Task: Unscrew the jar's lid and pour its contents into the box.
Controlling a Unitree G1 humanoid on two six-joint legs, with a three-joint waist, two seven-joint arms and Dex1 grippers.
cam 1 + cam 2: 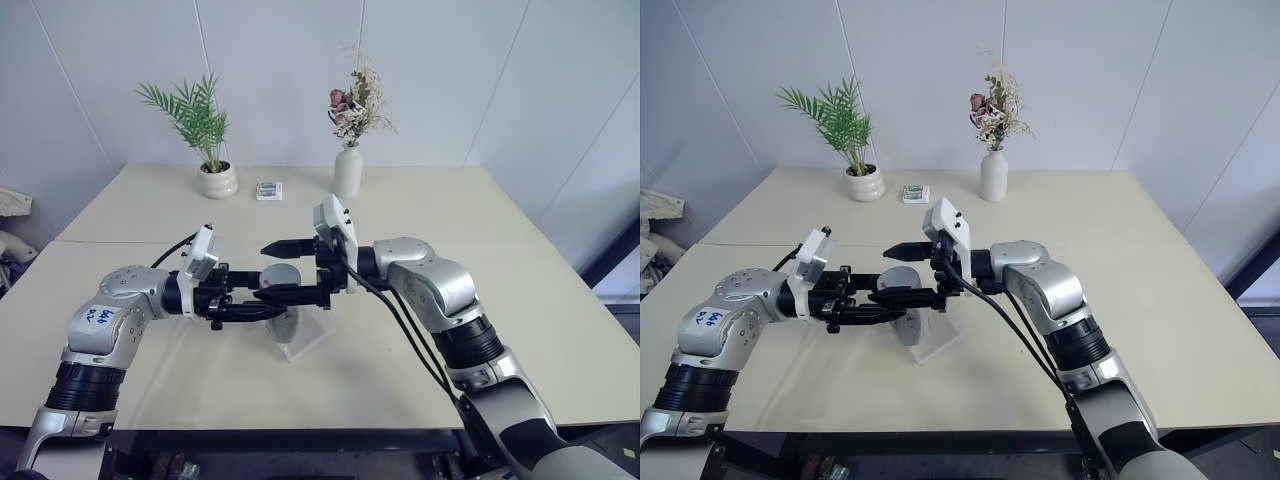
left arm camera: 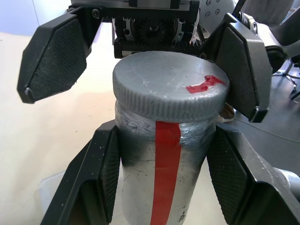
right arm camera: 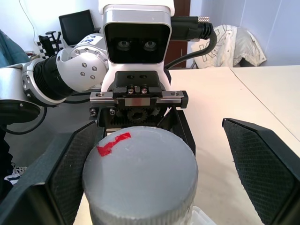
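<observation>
Left tool [image 2: 164,187] pinches the silvery-clear cylindrical jar with red stripe [image 2: 165,173] above the clear plastic box [image 1: 300,338]. Right tool [image 3: 154,159], spread, straddles the grey ribbed lid [image 3: 139,180]. Unscrewing pending: next close, then twist.

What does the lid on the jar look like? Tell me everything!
The lid is a round, flat, grey cap, seemingly plastic, with fine ridges around its edge and a torn scrap of red tape on top. It is still on the jar, a silvery cylinder with a red stripe, held upright above the table by the left hand, shut on its body. The right hand faces the lid, its fingers spread open on either side, apparently not gripping it yet.
</observation>
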